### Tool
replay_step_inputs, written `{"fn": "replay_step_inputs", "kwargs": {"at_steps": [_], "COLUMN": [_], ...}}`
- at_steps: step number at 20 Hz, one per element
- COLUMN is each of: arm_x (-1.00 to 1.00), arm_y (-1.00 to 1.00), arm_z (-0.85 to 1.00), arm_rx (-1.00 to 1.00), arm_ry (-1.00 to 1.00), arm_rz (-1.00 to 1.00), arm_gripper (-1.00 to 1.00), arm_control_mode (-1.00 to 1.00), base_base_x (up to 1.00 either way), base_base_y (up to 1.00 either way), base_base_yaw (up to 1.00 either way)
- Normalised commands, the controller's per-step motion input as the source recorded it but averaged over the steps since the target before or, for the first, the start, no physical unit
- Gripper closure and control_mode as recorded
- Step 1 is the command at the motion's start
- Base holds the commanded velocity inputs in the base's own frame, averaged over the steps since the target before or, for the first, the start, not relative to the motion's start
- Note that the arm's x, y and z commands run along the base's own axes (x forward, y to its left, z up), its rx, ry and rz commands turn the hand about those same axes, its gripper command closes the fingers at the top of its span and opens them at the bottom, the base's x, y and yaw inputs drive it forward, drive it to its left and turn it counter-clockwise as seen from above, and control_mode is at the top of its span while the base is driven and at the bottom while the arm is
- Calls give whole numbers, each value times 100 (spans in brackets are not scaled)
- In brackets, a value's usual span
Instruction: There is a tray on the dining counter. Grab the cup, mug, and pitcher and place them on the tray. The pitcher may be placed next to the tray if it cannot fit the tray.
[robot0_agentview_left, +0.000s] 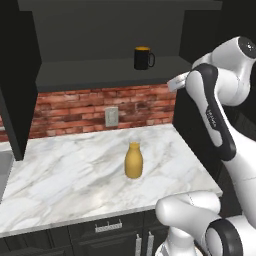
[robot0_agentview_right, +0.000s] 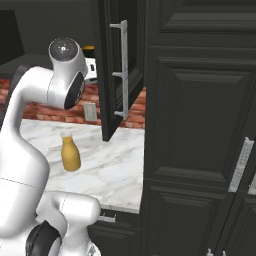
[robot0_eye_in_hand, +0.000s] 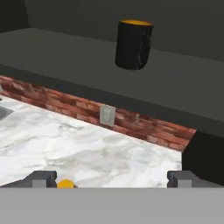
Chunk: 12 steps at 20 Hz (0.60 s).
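**Jaws wide, lined up on the mug, nothing held**

Near end first: my jaws (robot0_eye_in_hand: 111, 179) stand fully apart, the two dark tips at the bottom corners of the hand view with nothing between them. Empty.

Just to the right of the left tip I see the orange top of the pitcher (robot0_agentview_left: 133, 160). It stands upright on the marble surface (robot0_agentview_left: 75, 170), roughly mid-depth, apart from everything else. The hand sits above and in front of it, so I read the pitcher as not the current target.

Behind it is the brick backsplash (robot0_agentview_left: 100, 112) with a wall outlet (robot0_agentview_left: 111, 116), then the dark shelf (robot0_agentview_left: 100, 72) above that.

The mug (robot0_eye_in_hand: 133, 44) is on that shelf, upright, orange-yellow inside showing at the rim, handle turned to its right in the left base view. It sits near centre in the hand view, well ahead of the tips, so my guess is the hand is raised to shelf height to go for it.

The open cabinet door (robot0_agentview_right: 117, 70) hangs close to the arm's right. That's the clearance risk on the way in and out.

Tray, cup and dining counter: can't place them from here. Expect a base drive after the pick.
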Motion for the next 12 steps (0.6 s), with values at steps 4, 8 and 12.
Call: {"fn": "replay_step_inputs", "kwargs": {"at_steps": [4,8,12], "arm_x": [31,28,34], "arm_y": [0,3,8], "arm_z": [35,30,9], "arm_rx": [2,0,0], "arm_ry": [-3,-3,0], "arm_rz": [6,2,1], "arm_gripper": [-100,-100,-100], "arm_control_mode": [-100,-100,-100], "base_base_x": [0,0,0], "base_base_y": [0,0,0], "base_base_yaw": [0,0,0]}}
